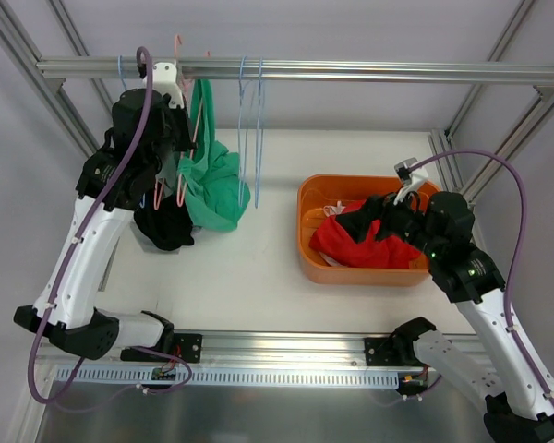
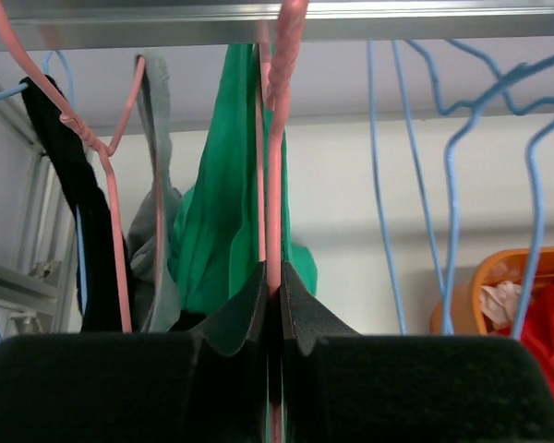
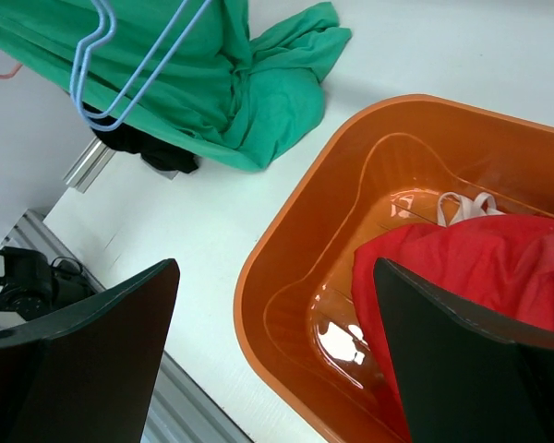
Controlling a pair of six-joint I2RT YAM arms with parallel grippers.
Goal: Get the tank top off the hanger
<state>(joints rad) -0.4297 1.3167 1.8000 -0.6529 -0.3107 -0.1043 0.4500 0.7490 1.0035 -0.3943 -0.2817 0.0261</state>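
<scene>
Aluminium rail (image 1: 295, 70) spans the white table (image 1: 258, 268), where your right gripper (image 3: 272, 277) hovers spread wide over the glossy, round-cornered orange bin (image 1: 305, 249) and its crumpled red garment (image 1: 342, 245). At the rail's left, the green tank top (image 1: 217, 185) droops in soft folds from a thin pink wire hanger (image 2: 275, 138), beside bare blue hangers (image 1: 258, 138). You have the left gripper (image 2: 272, 277) pinched tight on that pink wire, black foam pads (image 2: 120, 388) meeting around it: steadying the hanger looks like the step in hand. Next, the right arm likely must close on the red garment in the bin.
</scene>
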